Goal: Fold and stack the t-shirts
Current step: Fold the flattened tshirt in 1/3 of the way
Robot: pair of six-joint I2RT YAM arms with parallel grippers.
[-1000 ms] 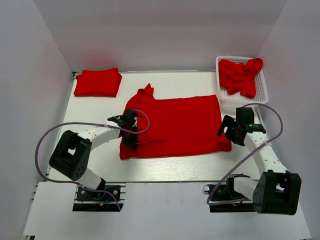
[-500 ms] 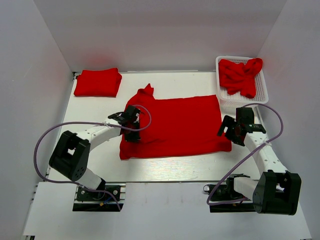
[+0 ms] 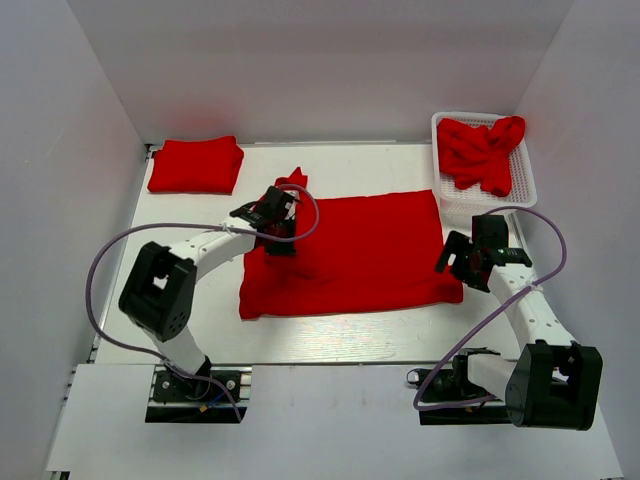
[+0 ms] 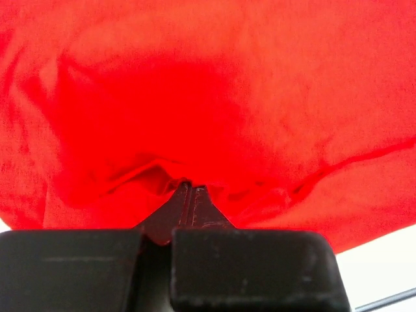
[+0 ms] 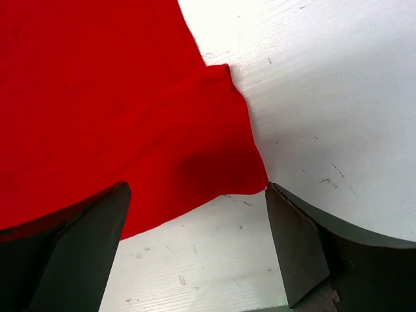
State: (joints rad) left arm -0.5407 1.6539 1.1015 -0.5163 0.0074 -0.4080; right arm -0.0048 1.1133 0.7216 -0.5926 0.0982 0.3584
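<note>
Red t-shirt beneath empty left pincer

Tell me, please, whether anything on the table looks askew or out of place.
The spread t-shirt lies slightly crooked, its far-left sleeve bunched into a peak beside the left hand, which moves over the fabric.

A white table stands inside a plain white enclosure. A back wall, a left wall and a right wall rise from its edges. Close up, the tabletop shows fine grain and small scuffs. The light is soft and even. A white board lies along the near edge.
</note>
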